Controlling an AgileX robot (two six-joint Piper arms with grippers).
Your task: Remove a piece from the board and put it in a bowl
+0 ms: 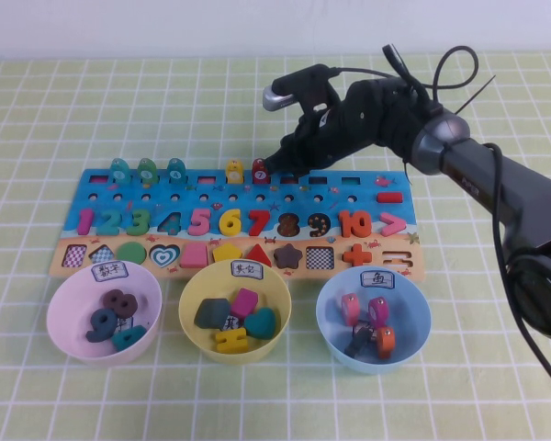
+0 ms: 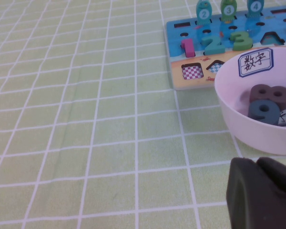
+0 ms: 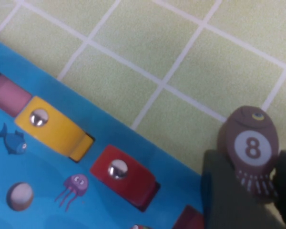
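Right pincer [image 3: 250, 191] gripping piece [image 3: 251, 148], left pincer [image 2: 262, 195] parked

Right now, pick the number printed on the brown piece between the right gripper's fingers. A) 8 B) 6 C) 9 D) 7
A: in the right wrist view the brown piece between the right gripper fingers shows a white dot reading 8, above the board edge.
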